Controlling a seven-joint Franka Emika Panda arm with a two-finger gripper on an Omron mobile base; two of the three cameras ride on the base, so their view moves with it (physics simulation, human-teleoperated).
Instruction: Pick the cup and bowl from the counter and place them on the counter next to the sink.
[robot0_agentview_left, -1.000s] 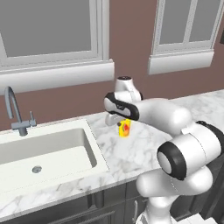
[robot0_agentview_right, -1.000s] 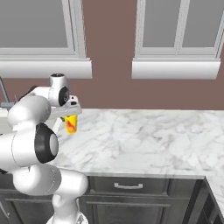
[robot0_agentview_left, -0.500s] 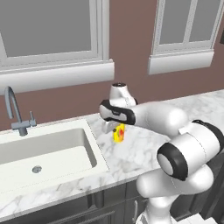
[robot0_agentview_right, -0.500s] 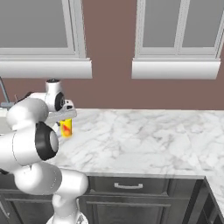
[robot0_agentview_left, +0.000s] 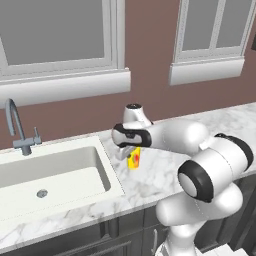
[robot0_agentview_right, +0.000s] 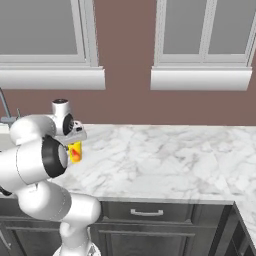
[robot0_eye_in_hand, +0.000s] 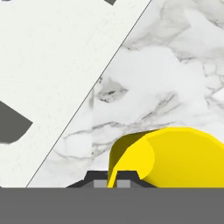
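Here, the sink (robot0_agentview_left: 55, 172) is seen at left, and just right of its rim the cup (robot0_agentview_left: 134, 159) is pinched by its wall in the gripper (robot0_agentview_left: 131, 153), low over the counter (robot0_agentview_left: 165, 170).

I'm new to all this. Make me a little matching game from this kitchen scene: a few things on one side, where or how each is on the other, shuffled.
Things:
1. cup
2. tool
3. tap
4. sink

Descriptions:
A. shut on the yellow thing
B. behind the basin, by the wall
C. yellow, held just right of the basin
D. off-white, set into the marble counter

Pairs: 1-C, 2-A, 3-B, 4-D
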